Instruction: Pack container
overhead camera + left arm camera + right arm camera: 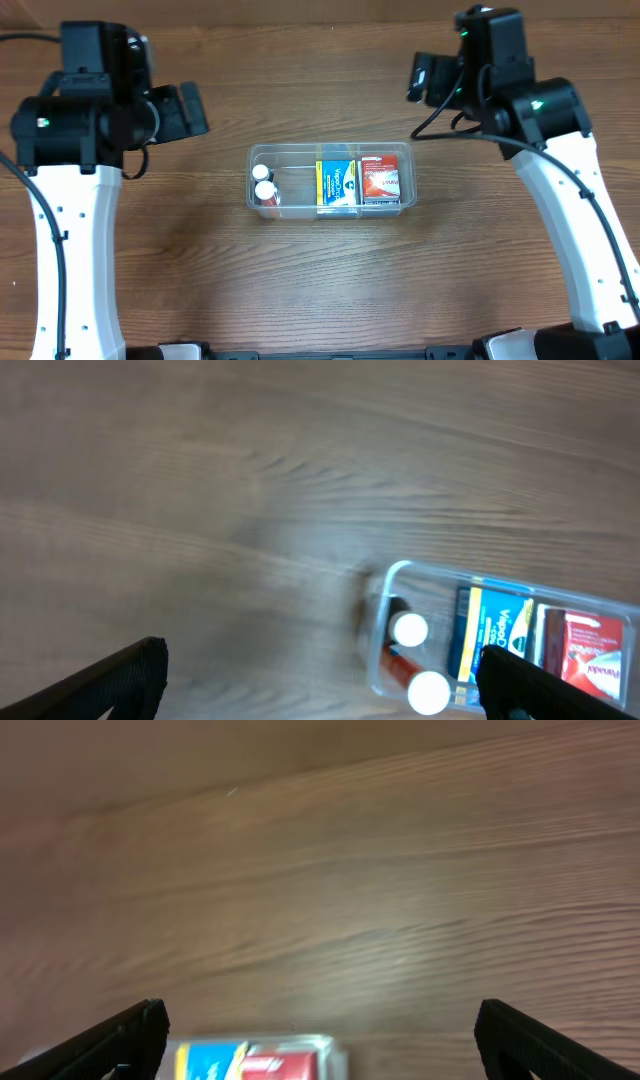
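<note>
Closest to the left wrist camera we see the left gripper (320, 695). Its two dark fingers (120, 680) sit in the bottom corners of the frame, spread wide with nothing between them. Past them, at the lower right of that frame, the clear container (385, 575) lies on the wooden table (200, 480). In its own view the right gripper (320, 1050) is spread just as wide and is just as empty. Beyond it, only one end of the container peeks over the bottom edge, left of centre.

That right wrist view gives us part of the blue and yellow box (210, 1062) and the red box (280, 1066), but none of the bottles (409, 629). The left wrist view shows both of their white caps. Only the overhead view takes in the whole container, at the middle of the frame. There the left gripper is at the upper left and the right gripper at the upper right, both well apart from the container.

We count one container. Inside it are two bottles at its left end and two boxes, the blue and yellow one in the middle and the red one just beside it at the right end.
</note>
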Controlling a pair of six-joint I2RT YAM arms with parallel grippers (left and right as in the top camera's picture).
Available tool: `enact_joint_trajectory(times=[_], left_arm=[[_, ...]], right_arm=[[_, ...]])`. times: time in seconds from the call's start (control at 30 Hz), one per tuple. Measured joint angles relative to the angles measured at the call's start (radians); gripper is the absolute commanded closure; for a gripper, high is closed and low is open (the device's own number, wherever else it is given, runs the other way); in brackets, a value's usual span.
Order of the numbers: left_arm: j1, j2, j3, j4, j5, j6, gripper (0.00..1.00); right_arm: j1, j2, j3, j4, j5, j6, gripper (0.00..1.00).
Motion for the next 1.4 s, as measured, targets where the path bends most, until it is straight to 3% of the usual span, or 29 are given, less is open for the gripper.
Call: enact_joint_trajectory(times=[0.23,0.5,0.63,0.83,0.97,1.13,1.4], left_arm=[[-0.034,0.009,-0.004,0.1,-0.018,0.037,0.0],[-0.034,0.008,-0.007,0.01,-0.021,0.067,0.0],[-0.034,-0.156,-0.137,0.064,-0.022,0.068,0.0],[-0.034,-0.66,-0.565,0.22,-0.053,0.069,0.0],[-0.034,-0.956,-0.819,0.229,-0.142,0.008,0.0],[-0.034,-1.03,-0.919,0.219,-0.187,-0.046,0.0],[-0.034,-1.03,-0.925,0.133,-0.195,-0.062,0.0]], right_arm=[[-0.111,0.017,-0.001,0.107,0.006,0.0,0.0],[-0.122,-0.049,-0.028,-0.05,0.005,0.055,0.0],[-0.122,-0.329,-0.196,-0.021,0.028,0.078,0.0],[-0.122,-0.713,-0.662,0.061,0.06,0.117,0.0],[-0.122,-0.939,-0.892,0.05,0.081,0.182,0.0],[-0.122,-0.979,-0.902,0.053,0.086,0.214,0.0],[-0.122,-0.976,-0.904,0.052,0.088,0.22,0.0]])
